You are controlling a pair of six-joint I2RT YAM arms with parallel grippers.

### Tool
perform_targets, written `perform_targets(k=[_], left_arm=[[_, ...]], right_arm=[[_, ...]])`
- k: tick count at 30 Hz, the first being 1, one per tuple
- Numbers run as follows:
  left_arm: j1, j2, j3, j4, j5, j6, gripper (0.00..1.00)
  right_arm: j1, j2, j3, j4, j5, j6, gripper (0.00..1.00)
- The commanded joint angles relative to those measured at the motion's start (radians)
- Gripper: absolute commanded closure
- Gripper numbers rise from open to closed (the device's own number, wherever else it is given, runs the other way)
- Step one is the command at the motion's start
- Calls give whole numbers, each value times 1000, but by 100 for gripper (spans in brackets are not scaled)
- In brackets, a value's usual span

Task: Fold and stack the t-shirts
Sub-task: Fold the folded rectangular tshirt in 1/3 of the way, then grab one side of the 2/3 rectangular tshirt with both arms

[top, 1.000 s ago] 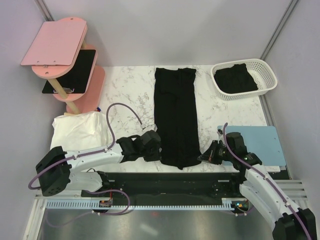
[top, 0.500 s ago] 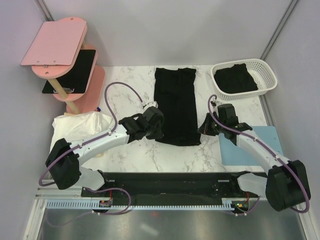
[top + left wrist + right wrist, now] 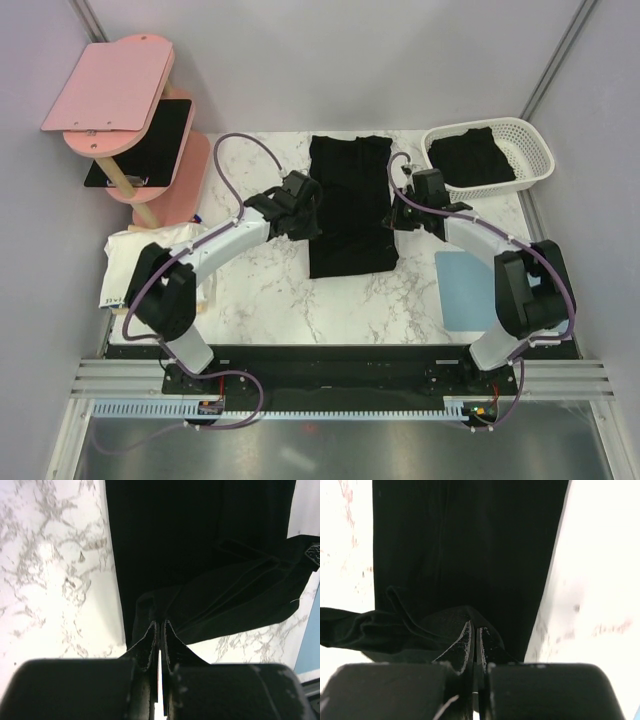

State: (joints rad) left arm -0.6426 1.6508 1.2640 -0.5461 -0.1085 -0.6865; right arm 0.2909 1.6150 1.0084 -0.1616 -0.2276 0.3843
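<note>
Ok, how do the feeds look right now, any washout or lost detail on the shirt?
Top external: even light, sharp, but the t-shirt reads flat black. Left wrist: marble table blown out white, seams faintly visible. Right wrist: table overexposed too, folds dim.

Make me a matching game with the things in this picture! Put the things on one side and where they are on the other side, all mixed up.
Things:
1. t-shirt on the table
2. white basket
3. pale blue mat
4. pink shelf stand

Places:
A. far right corner of the table
B. far left corner
C. middle, pinched by the left gripper and the right gripper
D. near right edge of the table

Pairs: 1-C, 2-A, 3-D, 4-B
</note>
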Motion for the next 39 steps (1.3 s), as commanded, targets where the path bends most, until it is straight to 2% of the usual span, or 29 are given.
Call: perform_targets(k=[1,5,6,7,8,9,10,13,14,17,22,26,30,33,35,39], left_arm=[[41,78,109,8,41,90,98],[78,147,169,5,62,105,98],[83,164,181,5,70,117,95],[87,176,193,-5,78,123,57],[96,199,219,-11,76,127,35],[100,205,227,-15,67,128,22],[103,205,235,-29,37,130,1],[107,173,236,-31,12,154,0],[107,147,224,-31,10,165,0],[107,103,171,-25,18,170,0],[107,0,32,17,65,134,1],[107,-63,-147,107,102,87,7],[107,-86,-238,192,144,56,12],[107,-77,-278,222,176,36,15],[107,-68,-308,270,210,18,18],[106,-37,-356,351,273,-19,35]], right_arm=[[1,101,137,69,19,-32,100],[1,196,216,73,19,-24,100],[1,227,229,73,20,-22,100],[-1,239,254,73,33,-22,85],[-1,249,265,71,43,-24,72],[1,247,268,76,62,-22,59],[-1,237,250,109,74,-21,36],[-1,123,166,180,155,-12,2],[1,59,147,185,183,-13,2],[2,-39,81,171,215,-9,2],[1,-110,-39,85,185,33,2],[-1,-147,-177,120,117,86,2],[-1,-173,-309,198,88,116,7],[1,-185,-349,217,77,131,11],[-1,-182,-361,223,57,146,18],[1,-176,-398,266,8,186,29]])
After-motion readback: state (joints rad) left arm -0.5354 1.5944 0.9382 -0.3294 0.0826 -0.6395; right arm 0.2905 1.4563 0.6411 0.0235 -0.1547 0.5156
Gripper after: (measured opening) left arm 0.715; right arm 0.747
